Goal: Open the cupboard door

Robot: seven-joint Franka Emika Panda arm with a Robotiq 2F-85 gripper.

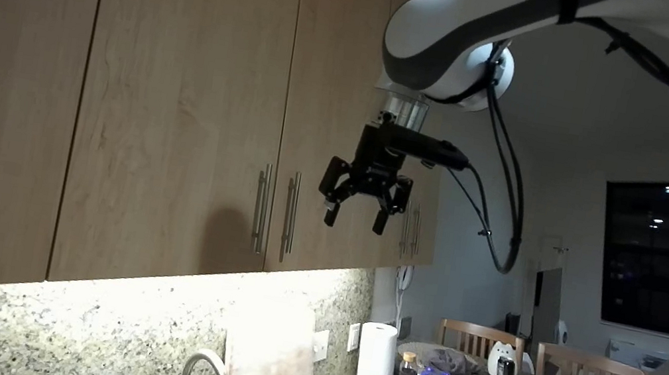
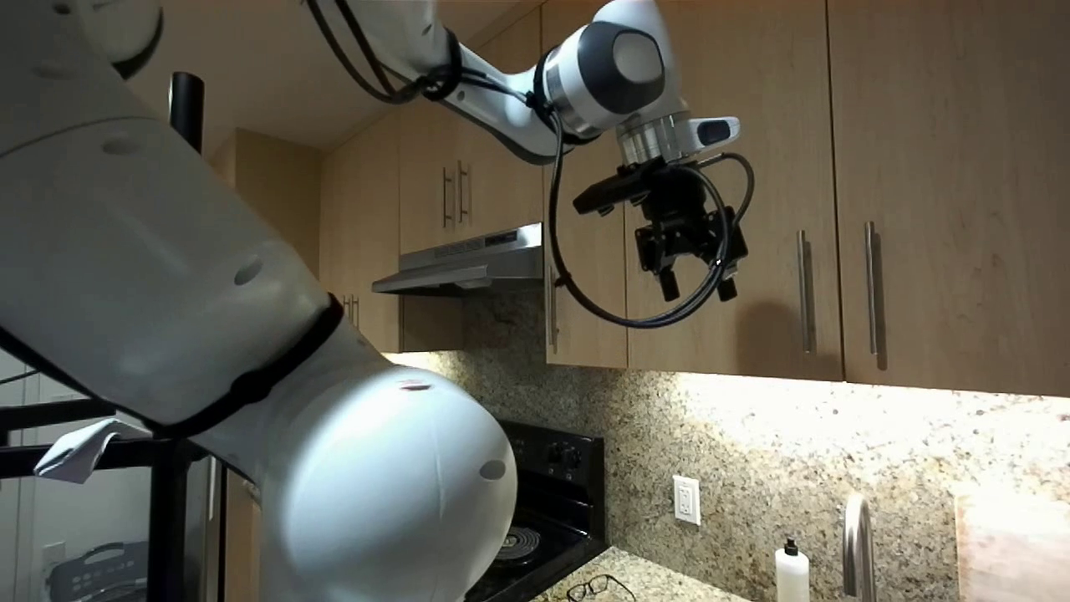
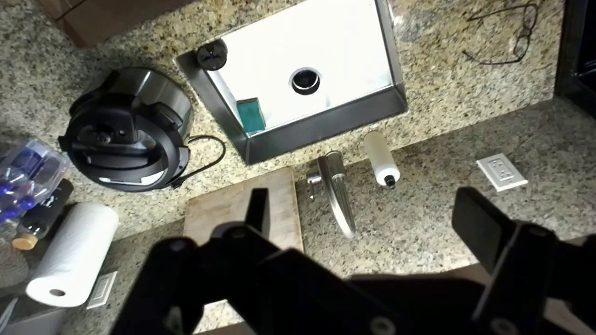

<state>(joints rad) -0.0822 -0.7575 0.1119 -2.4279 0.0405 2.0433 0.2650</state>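
Observation:
The cupboard door is a wide light-oak panel, flush with its neighbours in both exterior views. Near its right edge runs a slim silver bar handle, also visible as the handle. My gripper hangs in front of that door in an exterior view, fingertips pointing down, apart from the handle. A dark shadow falls on the door left of the handle. In the wrist view the black gripper has its fingers wide apart, with nothing held. The door's handle does not show there.
A neighbouring door's handle stands close beside the door's own. Below are a faucet, a soap bottle, a cutting board, a sink and a pressure cooker. A range hood juts out farther along.

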